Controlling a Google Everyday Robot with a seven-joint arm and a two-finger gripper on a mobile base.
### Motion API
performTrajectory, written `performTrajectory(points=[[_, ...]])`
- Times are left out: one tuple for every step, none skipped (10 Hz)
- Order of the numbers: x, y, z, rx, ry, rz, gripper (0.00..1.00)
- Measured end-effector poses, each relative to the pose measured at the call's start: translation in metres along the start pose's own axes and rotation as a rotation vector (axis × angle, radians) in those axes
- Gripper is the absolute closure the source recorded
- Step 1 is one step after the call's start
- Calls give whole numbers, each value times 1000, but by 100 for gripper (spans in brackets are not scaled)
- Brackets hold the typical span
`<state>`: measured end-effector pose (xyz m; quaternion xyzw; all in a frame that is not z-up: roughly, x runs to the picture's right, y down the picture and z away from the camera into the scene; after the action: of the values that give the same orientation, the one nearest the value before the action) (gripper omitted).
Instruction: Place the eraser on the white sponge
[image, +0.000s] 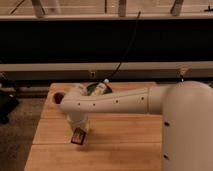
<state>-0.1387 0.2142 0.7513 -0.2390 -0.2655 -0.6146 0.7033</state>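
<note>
Arm stretched left across table, bent downward, end effector shut and empty

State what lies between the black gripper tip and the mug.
Camera view: only the robot's white arm lies between the round mug and the orange-labelled black gripper tip, which hovers empty above the wooden table's front left.

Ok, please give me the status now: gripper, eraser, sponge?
Gripper low over the wooden table, left side, shut and empty. Eraser not visible. White sponge partly visible behind the arm.
</note>
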Motion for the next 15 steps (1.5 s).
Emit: performTrajectory(points=[[1,-4,2,2,-1,-17,100],[4,-10,4,3,3,-35,100],[7,-15,4,-1,8,-47,100],[10,-19,5,-7,14,-56,100],[14,-22,4,-10,19,-61,100],[17,-24,4,-16,24,-64,100],[20,-24,3,-21,31,-64,98],[24,-25,3,-24,36,-61,91],[28,-26,2,-25,40,-55,79],[31,-26,1,-26,42,-50,71],[36,-26,0,-28,44,-42,61],[44,-24,1,-35,45,-30,49],[48,-26,2,-36,44,-25,39],[49,-26,4,-40,44,-23,29],[51,-26,5,-42,42,-20,24]])
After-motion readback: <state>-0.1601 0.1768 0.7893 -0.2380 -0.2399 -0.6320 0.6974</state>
